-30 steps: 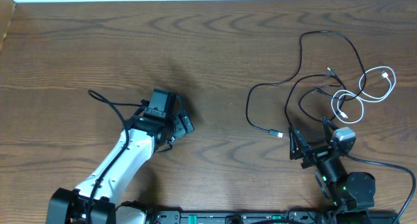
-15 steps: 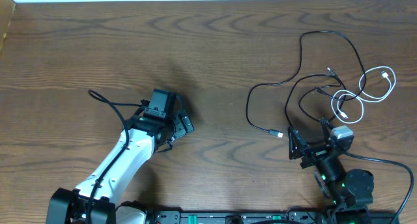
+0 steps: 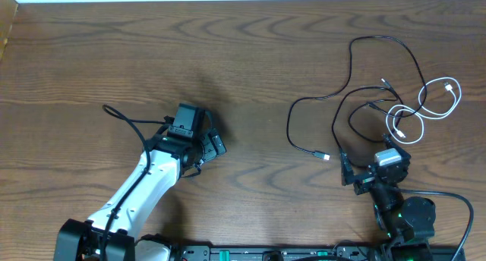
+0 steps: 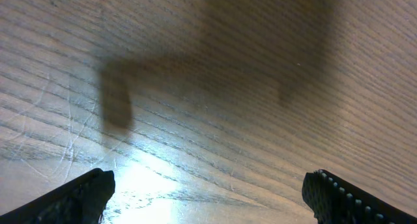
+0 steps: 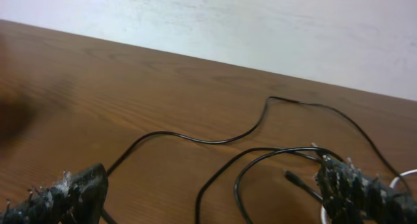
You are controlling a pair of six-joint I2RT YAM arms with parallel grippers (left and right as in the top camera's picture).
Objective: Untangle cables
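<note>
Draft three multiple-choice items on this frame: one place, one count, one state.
1. Where do the cables lie?
A. At the far left
B. On the right side of the table, ahead of the right gripper
C. Dead centre

2. How many of the cables are white?
A. None
B. One
C. Three

3. The left gripper is:
A. Open, over bare table
B. Shut, empty
C. Shut on a cable

Key:
1 B: the overhead view shows every cable right of centre.
2 B: a single white cable loops at the far right.
3 A: its wrist view shows spread fingers with only wood grain between them.
</note>
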